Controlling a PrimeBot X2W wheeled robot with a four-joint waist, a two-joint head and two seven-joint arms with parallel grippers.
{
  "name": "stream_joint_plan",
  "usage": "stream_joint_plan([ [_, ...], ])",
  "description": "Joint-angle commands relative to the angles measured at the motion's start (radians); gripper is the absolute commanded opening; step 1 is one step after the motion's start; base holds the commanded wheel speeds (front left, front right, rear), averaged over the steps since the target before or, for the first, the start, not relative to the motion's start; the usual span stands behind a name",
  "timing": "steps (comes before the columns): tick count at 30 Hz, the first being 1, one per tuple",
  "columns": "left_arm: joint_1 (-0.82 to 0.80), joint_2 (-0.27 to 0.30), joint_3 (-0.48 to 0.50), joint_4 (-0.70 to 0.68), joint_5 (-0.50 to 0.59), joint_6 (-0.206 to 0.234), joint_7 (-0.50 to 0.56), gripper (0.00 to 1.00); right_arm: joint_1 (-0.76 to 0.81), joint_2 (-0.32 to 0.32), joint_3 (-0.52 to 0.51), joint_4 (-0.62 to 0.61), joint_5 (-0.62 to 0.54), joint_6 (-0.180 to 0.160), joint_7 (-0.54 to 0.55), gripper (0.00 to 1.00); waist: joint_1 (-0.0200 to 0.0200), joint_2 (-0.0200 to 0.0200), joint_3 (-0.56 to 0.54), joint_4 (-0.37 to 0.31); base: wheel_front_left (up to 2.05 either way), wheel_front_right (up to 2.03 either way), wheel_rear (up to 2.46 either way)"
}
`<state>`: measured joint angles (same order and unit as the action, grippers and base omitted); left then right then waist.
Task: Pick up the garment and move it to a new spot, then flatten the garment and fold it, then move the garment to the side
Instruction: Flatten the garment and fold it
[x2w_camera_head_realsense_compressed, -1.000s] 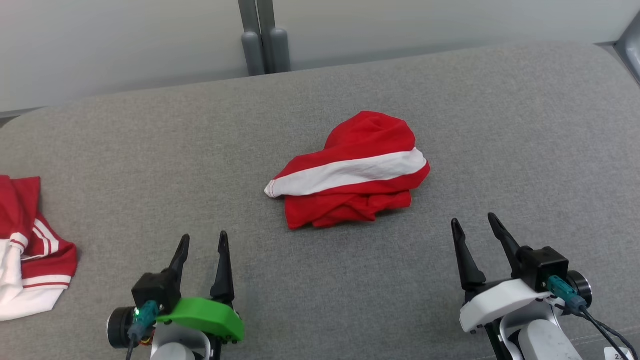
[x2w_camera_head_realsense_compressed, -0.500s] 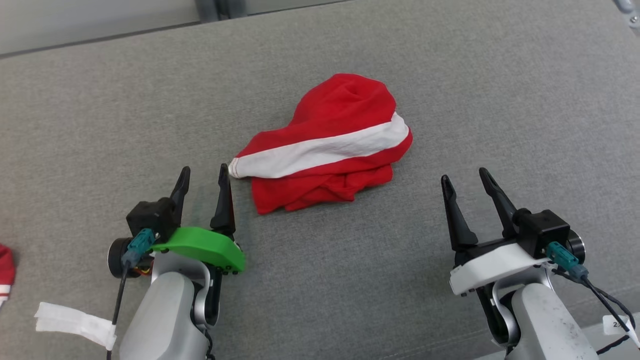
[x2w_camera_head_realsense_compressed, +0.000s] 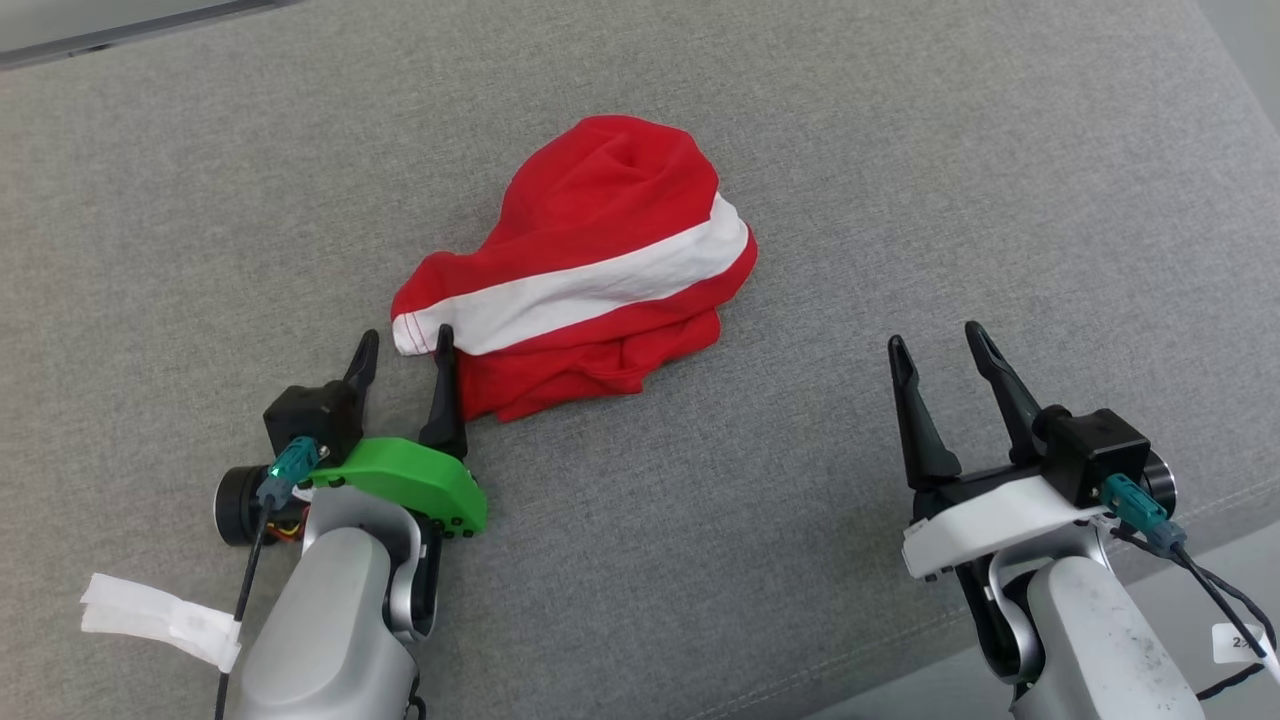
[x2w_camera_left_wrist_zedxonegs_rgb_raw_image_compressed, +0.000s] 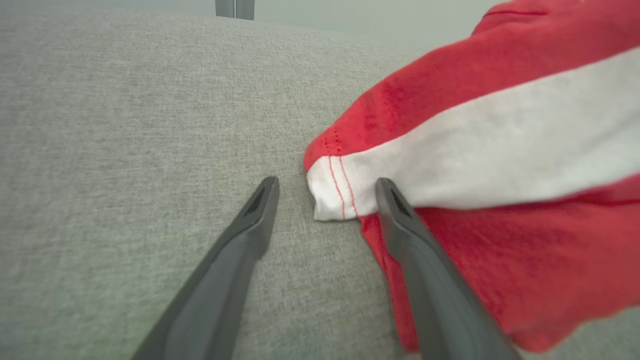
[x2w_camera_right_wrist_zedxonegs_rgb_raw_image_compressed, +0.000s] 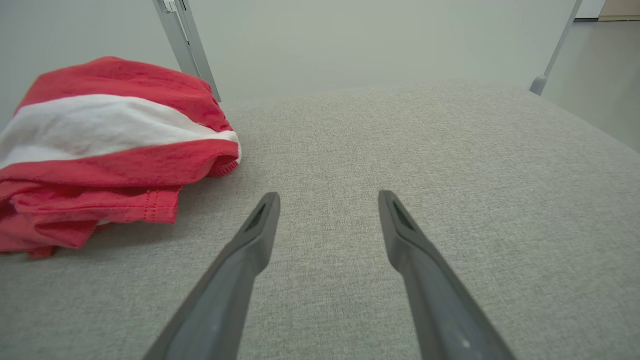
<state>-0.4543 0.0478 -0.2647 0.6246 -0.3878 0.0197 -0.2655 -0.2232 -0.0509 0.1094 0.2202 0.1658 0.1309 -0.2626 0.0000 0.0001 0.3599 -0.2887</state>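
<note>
Left gripper (x2w_camera_head_realsense_compressed: 407, 335) first: its two dark fingers stand wide apart with nothing clamped between them, tips low over the grey padded surface (x2w_camera_head_realsense_compressed: 900, 150). From my left wrist view the stitched end of the white band (x2w_camera_left_wrist_zedxonegs_rgb_raw_image_compressed: 345, 195) lies in the gap between the tips, closer to the inner finger (x2w_camera_left_wrist_zedxonegs_rgb_raw_image_compressed: 400, 220). That finger runs across the red cloth below the band; whether it presses on the cloth or only passes above it I cannot tell. Behind the fingers sits the green wrist cover (x2w_camera_head_realsense_compressed: 410, 480), and a strip of white tape (x2w_camera_head_realsense_compressed: 160, 620) hangs off my left forearm.

Right gripper (x2w_camera_head_realsense_compressed: 936, 336) is spread just as wide and holds nothing. It hovers over bare cushion, well apart from the cloth, with its white wrist cover (x2w_camera_head_realsense_compressed: 990, 520) behind it.

The garment (x2w_camera_head_realsense_compressed: 590, 270) lies crumpled in a heap near the middle of the surface, ahead of me and between my two arms, nearer the left one. It is red, with the broad white band running slantwise across it from the near-left corner up to the far right. In my right wrist view it sits off to the left of the fingers, its red hems stacked on the cushion, and two grey posts (x2w_camera_right_wrist_zedxonegs_rgb_raw_image_compressed: 187, 45) rise behind it before a pale wall.
</note>
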Motion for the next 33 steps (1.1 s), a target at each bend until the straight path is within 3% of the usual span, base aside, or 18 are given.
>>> stream_joint_plan([
  [1, -0.006, 0.005, 0.0, 0.019, 0.001, 0.005, 0.002, 0.44, -0.01, 0.0, -0.002, -0.006, 0.004, 0.0, -0.003, 1.0, 0.0, -0.0001, 0.009, -0.009, 0.0, 0.0, 0.0],
  [2, -0.008, 0.005, 0.0, 0.021, 0.003, 0.005, 0.003, 0.18, -0.011, 0.0, -0.003, -0.006, 0.005, 0.0, -0.003, 1.0, 0.0, -0.0001, 0.011, -0.009, 0.0, 0.0, 0.0],
  [3, -0.009, 0.005, 0.001, 0.02, 0.006, 0.006, 0.003, 0.0, -0.011, 0.0, -0.005, -0.007, 0.005, 0.0, -0.003, 1.0, 0.0, -0.0001, 0.012, -0.009, 0.0, 0.0, 0.0],
  [8, 0.009, 0.005, 0.006, -0.024, 0.021, 0.01, 0.002, 0.0, -0.005, 0.0, -0.019, 0.0, 0.008, 0.0, -0.003, 1.0, 0.0, -0.0001, 0.002, 0.014, 0.0, 0.0, 0.0],
  [21, 0.169, 0.005, 0.07, -0.207, 0.059, 0.001, 0.001, 0.0, 0.045, -0.001, -0.042, 0.032, 0.0, 0.0, -0.003, 1.0, 0.0, -0.0001, -0.137, 0.148, 0.0, 0.0, 0.0],
  [33, 0.326, 0.004, 0.1, -0.193, 0.08, -0.016, 0.001, 0.0, 0.123, -0.001, -0.061, 0.058, 0.002, 0.0, -0.003, 1.0, 0.0, -0.0001, -0.271, 0.208, 0.0, 0.0, 0.0],
])
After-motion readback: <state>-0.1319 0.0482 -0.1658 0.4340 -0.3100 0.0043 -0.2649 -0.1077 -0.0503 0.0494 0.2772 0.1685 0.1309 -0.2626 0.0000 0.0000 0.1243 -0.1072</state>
